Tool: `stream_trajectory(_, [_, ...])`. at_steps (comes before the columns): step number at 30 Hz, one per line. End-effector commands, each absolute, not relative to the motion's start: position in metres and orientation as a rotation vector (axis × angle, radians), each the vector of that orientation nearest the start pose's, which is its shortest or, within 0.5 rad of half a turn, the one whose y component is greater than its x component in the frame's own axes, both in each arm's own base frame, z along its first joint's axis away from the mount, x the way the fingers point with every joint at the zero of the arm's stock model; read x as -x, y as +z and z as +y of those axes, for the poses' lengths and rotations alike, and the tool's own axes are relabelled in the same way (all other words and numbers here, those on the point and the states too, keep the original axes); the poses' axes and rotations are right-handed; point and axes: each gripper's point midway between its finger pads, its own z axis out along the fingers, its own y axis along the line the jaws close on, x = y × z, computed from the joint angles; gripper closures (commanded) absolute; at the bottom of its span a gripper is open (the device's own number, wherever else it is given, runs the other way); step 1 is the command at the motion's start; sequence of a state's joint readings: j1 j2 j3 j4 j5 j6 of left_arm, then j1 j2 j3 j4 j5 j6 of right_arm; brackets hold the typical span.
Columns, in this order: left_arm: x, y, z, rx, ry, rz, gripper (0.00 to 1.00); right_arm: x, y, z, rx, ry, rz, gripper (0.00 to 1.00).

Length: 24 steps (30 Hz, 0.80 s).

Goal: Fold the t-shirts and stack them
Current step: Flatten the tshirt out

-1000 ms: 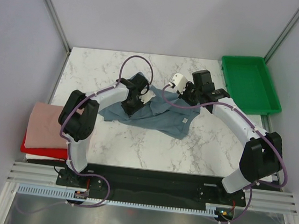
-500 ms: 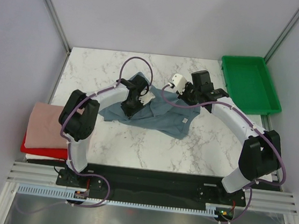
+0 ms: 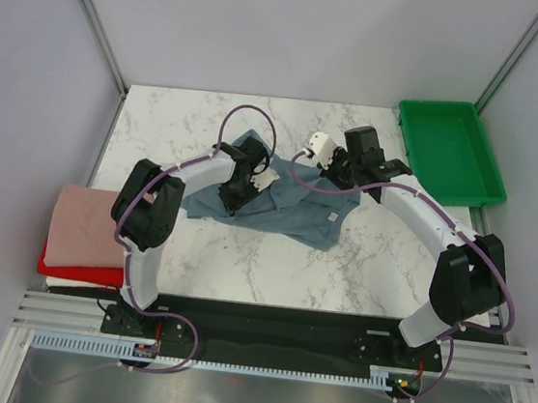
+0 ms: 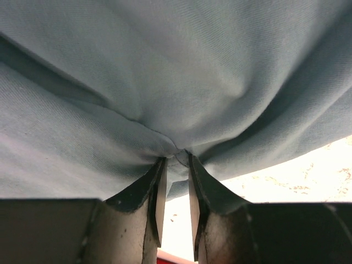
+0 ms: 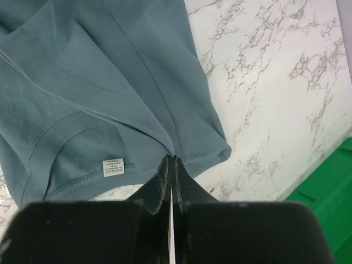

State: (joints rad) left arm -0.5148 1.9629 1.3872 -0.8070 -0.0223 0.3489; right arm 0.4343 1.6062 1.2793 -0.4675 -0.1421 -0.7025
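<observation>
left fingers [image 4: 137, 193] pinching bunched blue-grey t-shirt [image 3: 297, 210] | right fingers [image 5: 159, 182] clenched on its hem | shirt crumpled mid surface [image 3: 161, 121] | pink-topped folded stack [image 3: 86, 225] at near-left edge

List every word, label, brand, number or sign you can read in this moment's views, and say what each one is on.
White label by the collar of the blue-grey t-shirt: several printed lines, too small to read.
No other words, brands, numbers or signs show in any view.
</observation>
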Motion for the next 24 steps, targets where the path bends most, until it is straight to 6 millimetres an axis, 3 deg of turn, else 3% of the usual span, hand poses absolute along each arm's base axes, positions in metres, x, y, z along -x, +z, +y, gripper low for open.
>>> stream_trajectory(1, [-0.33, 0.015, -0.169, -1.254, 0.004, 2.693, 0.72, -0.402, 0.162, 0.187, 1.294, 0.058, 1.917, 1.0])
stream_trajectory(11, [-0.33, 0.014, -0.169, -1.271, 0.001, 2.69, 0.79, -0.404, 0.163, 0.187, 1.291, 0.051, 1.914, 1.0])
stream_trajectory(14, [-0.33, 0.02, -0.17, -1.269, -0.007, 2.676, 0.98, -0.405, 0.166, 0.185, 1.286, 0.037, 1.911, 1.0])
stream_trajectory(18, [-0.336, 0.057, -0.171, -1.256, -0.014, 2.577, 0.98, -0.413, 0.176, 0.179, 1.225, 0.004, 1.919, 1.0])
stream_trajectory(21, [-0.341, 0.087, -0.163, -1.242, 0.008, 2.502, 0.98, -0.431, 0.198, 0.166, 1.094, -0.01, 1.927, 1.0])
stream_trajectory(22, [-0.343, 0.108, -0.16, -1.216, 0.014, 2.453, 0.98, -0.439, 0.215, 0.162, 1.011, 0.003, 1.927, 1.0])
stream_trajectory(24, [-0.35, 0.131, -0.15, -1.188, 0.04, 2.401, 0.98, -0.453, 0.232, 0.144, 0.907, 0.003, 1.934, 1.0])
